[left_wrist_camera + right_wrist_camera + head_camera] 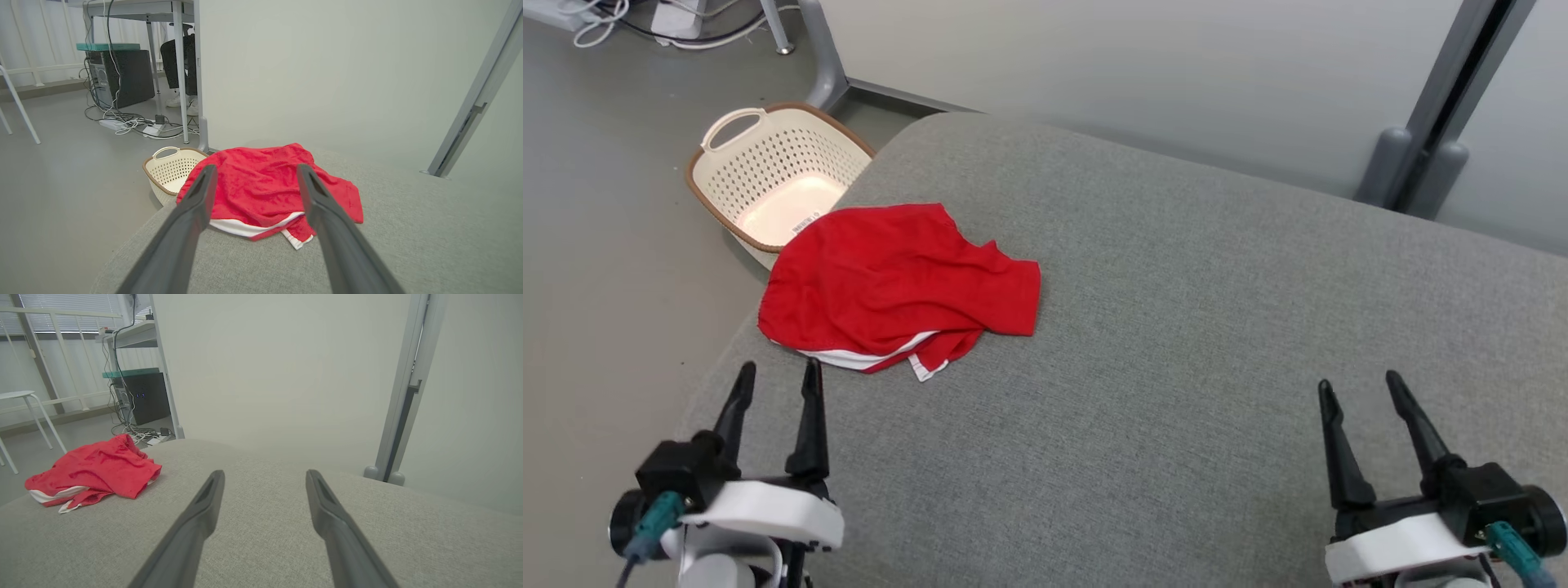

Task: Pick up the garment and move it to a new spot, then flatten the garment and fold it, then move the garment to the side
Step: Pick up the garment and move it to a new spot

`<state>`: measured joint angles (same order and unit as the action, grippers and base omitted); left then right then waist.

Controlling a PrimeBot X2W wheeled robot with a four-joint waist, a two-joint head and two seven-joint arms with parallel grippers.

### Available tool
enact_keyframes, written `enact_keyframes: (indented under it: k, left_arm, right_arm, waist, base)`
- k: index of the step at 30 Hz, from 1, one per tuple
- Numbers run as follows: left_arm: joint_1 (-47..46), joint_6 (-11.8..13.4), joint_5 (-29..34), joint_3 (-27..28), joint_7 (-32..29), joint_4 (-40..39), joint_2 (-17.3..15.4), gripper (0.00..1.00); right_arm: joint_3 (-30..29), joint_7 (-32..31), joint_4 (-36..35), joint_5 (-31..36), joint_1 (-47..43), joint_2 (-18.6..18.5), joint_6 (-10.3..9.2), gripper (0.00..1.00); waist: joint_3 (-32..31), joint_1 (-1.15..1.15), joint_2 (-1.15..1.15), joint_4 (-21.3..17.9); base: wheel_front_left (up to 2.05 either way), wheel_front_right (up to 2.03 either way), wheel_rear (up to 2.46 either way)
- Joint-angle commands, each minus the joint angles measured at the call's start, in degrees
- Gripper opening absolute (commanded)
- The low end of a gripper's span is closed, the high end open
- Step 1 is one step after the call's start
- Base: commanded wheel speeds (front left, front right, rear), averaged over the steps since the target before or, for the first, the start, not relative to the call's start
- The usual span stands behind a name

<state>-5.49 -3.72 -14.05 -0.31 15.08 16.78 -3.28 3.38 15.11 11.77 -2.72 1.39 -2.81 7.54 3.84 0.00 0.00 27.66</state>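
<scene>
Looking at the very first step: red garment (894, 286) lies crumpled near my left edge of the grey cushion (1192, 343), untouched. Left gripper (778, 377) and right gripper (1364, 387) both spread, empty. Next I'd reach left and pinch it.

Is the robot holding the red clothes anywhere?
No. The left hand and right hand are open and empty; the red garment lies on the grey cushion.

no text, brand or number can be read. a small white sticker (805, 225) lies inside the cream basket (776, 155); its dark print, perhaps a barcode, is too small to make out.
</scene>
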Motion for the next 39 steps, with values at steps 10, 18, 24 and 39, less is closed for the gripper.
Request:
enact_keyframes:
  k: [10,18,24,39]
  left_arm:
    - [-17.7,-3.0,-1.4,1.6,-2.6,16.7,-8.0,1.00]
    - [-30.0,-3.8,-5.6,-0.8,-11.4,29.5,-13.6,1.00]
    - [-35.3,-3.7,-11.2,-6.7,-18.0,35.7,-16.6,1.00]
    - [-39.7,-3.7,-19.8,-13.3,-18.0,42.9,-19.1,0.00]
  right_arm:
    - [-3.9,-0.4,-3.9,4.3,5.4,-3.9,-0.10,1.00]
    - [-4.6,-2.8,-8.9,5.5,7.2,-5.9,-0.10,1.00]
    - [-3.8,-4.0,-11.6,6.2,7.4,-6.6,-0.10,1.00]
    - [-2.2,-3.7,-10.9,6.4,8.2,-5.7,-0.10,1.00]
  waist:
    - [11.4,0.00,0.00,-5.3]
    - [18.5,0.00,0.00,-9.0]
    - [22.1,0.00,0.00,-10.7]
    - [22.1,0.00,0.00,-12.8]
  base:
    - [0.00,0.00,0.00]
    - [0.00,0.00,0.00]
    - [0.00,0.00,0.00]
    - [0.00,0.00,0.00]
